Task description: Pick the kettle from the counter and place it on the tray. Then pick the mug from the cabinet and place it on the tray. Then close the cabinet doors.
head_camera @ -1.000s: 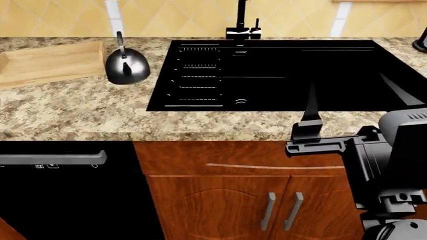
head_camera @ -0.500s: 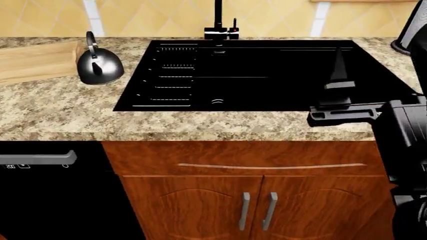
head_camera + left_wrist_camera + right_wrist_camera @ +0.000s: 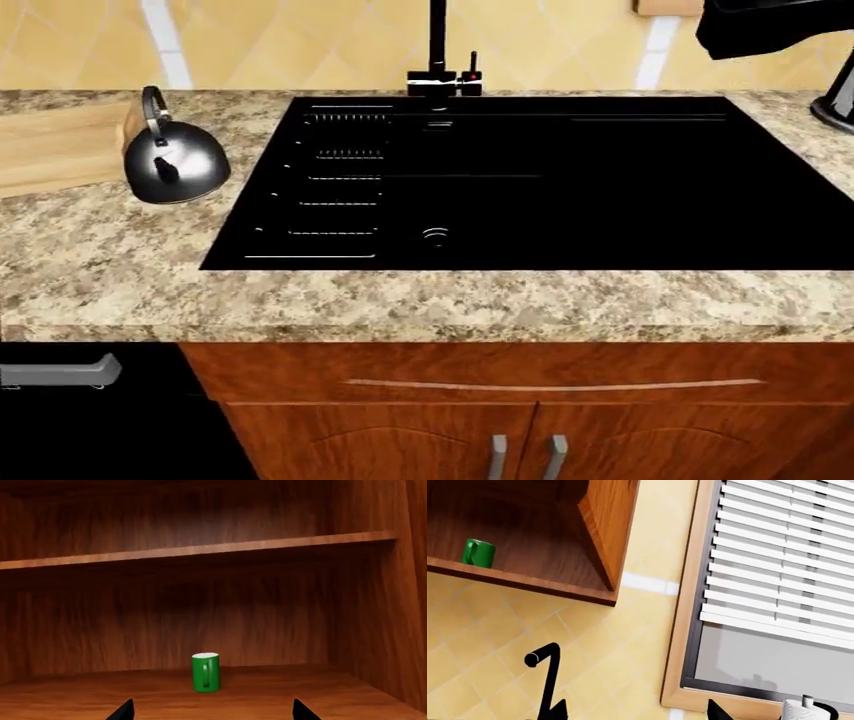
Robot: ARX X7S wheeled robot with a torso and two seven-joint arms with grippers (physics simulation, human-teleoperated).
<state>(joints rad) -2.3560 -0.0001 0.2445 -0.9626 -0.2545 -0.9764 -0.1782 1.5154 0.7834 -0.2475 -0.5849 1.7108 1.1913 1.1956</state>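
Observation:
The green mug [image 3: 205, 672] stands upright on the lower shelf [image 3: 280, 695] of the open wooden cabinet, straight ahead of my left gripper [image 3: 213, 715]. That gripper is open and a short way from the mug. The right wrist view shows the mug [image 3: 478, 553] far off inside the cabinet [image 3: 604, 535]. My right gripper [image 3: 638, 714] is open and empty before the tiled wall. The dark steel kettle [image 3: 174, 160] sits on the granite counter [image 3: 120, 260], at the right end of the wooden tray [image 3: 54, 145]. The cabinet doors below the counter are partly in view.
A black sink [image 3: 534, 190] with a black faucet [image 3: 438, 50] fills the middle of the counter. Part of my right arm [image 3: 767, 25] hangs at the top right. A window with blinds [image 3: 787, 555] and a paper towel roll [image 3: 799, 711] lie right of the cabinet.
My right arm has risen from the counter's front edge to the top right of the head view. The head view has shifted, so the kettle and tray now sit further left.

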